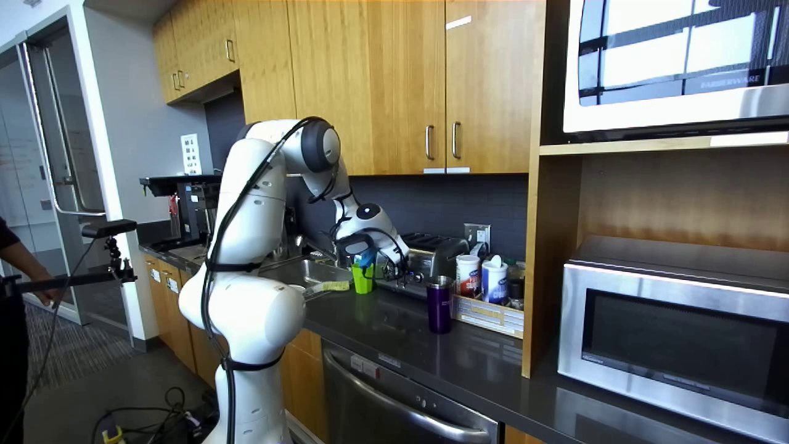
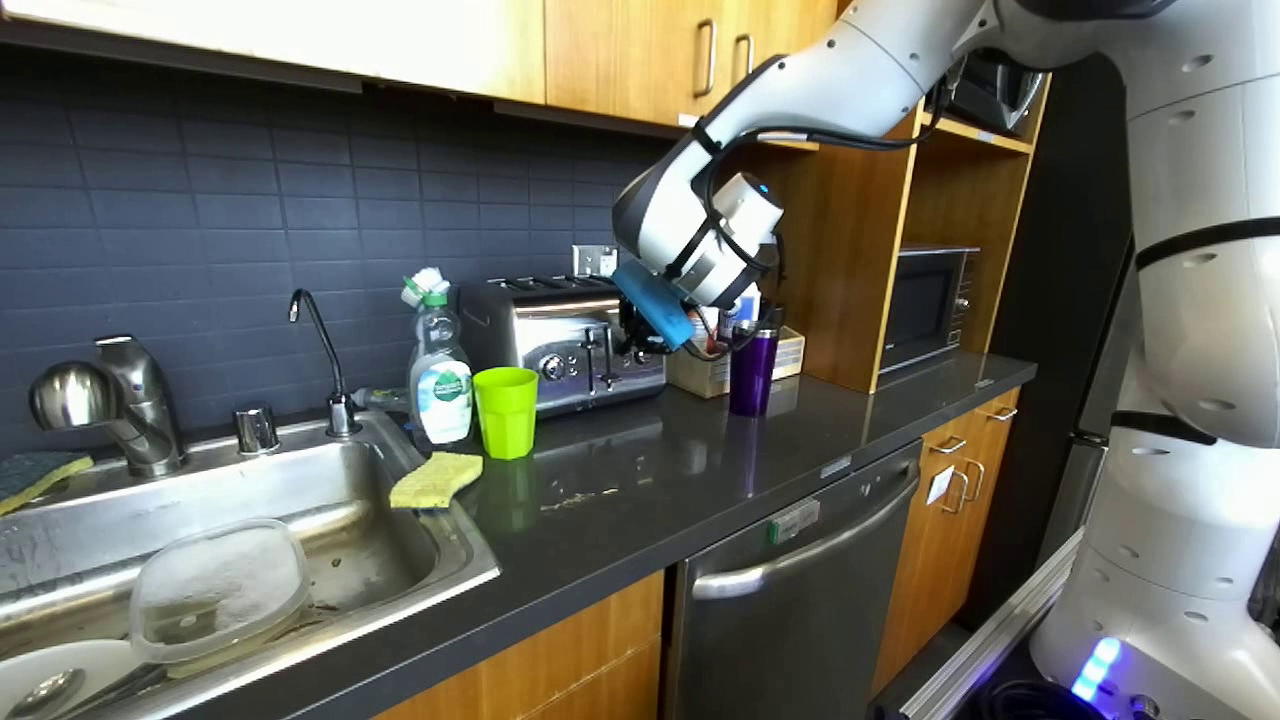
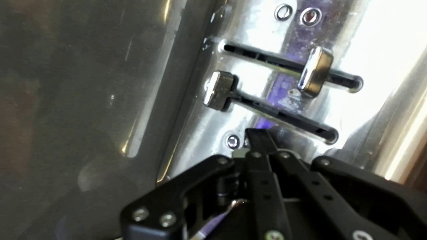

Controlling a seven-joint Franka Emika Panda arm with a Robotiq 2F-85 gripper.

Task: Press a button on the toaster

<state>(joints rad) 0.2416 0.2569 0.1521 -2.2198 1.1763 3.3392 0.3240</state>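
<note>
The shiny silver toaster (image 2: 520, 330) stands on the counter against the wall; it also shows in an exterior view (image 1: 441, 256), partly behind the arm. In the wrist view its metal front (image 3: 203, 133) has two slots with levers. One lever (image 3: 218, 90) is at the low end of its slot; the other lever (image 3: 316, 71) is near the high end. My gripper (image 3: 258, 131) is shut, with nothing seen between its fingertips. The tips are at the toaster's front, just beside a small round button (image 3: 233, 141). I cannot tell whether they touch. Two more buttons (image 3: 310, 16) sit beyond the levers.
A green cup (image 2: 506, 412) and a soap bottle (image 2: 442, 390) stand beside the toaster, near the sink (image 2: 465, 555) and a yellow sponge (image 2: 436, 480). A purple tumbler (image 1: 439, 308) and a box of canisters (image 1: 490, 314) stand on its far side. Cabinets (image 1: 370, 86) hang above.
</note>
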